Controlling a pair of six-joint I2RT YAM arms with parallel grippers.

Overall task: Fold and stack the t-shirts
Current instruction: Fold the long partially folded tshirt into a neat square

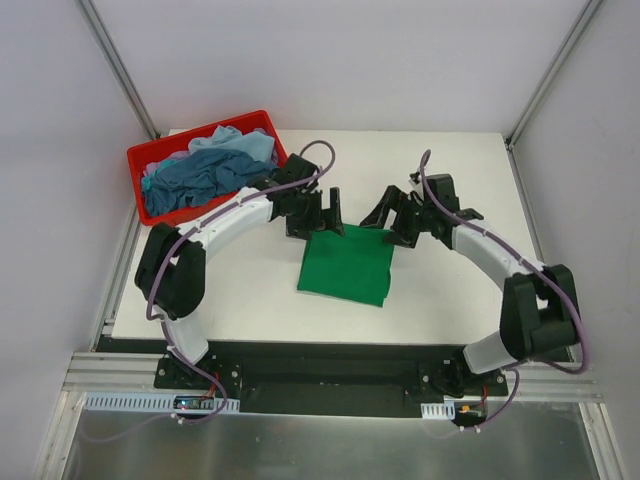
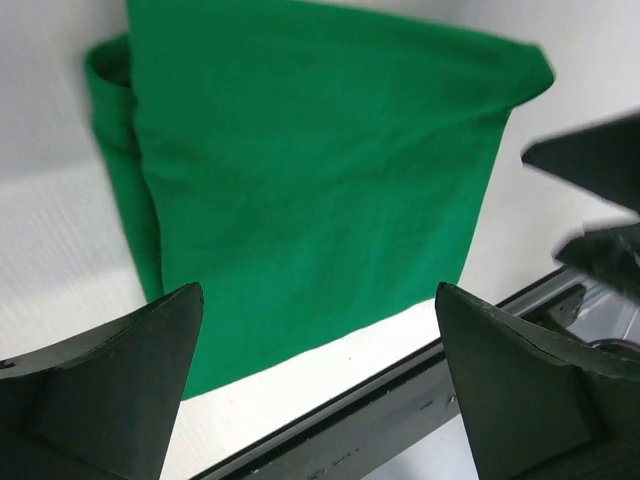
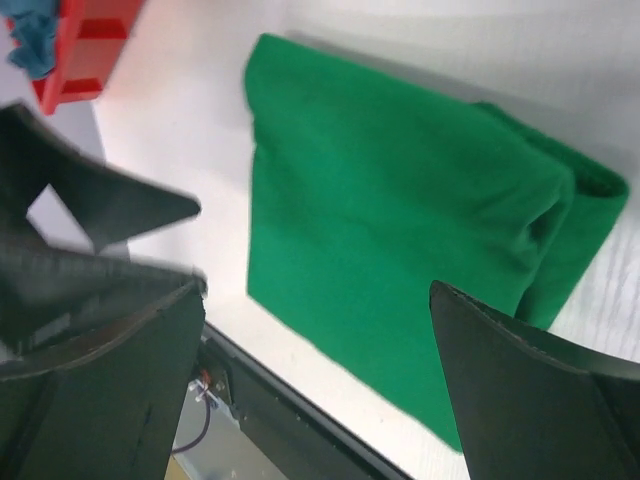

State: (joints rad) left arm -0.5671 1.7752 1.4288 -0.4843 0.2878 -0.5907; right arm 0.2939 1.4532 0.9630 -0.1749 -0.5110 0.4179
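Red bin (image 1: 148, 155) stands just beside left tool (image 1: 318, 228), right tool (image 1: 388, 232) opposite.

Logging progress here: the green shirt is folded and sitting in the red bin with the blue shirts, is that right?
Not quite. The folded green shirt lies on the white table, not in the red bin; only the blue shirts are there. The top external view shows it.

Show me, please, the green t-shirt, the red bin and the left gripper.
green t-shirt (image 1: 347, 264): top external view, middle of the folded cloth.
red bin (image 1: 165, 147): top external view, its far wall.
left gripper (image 1: 316, 226): top external view, midway between its fingertips.
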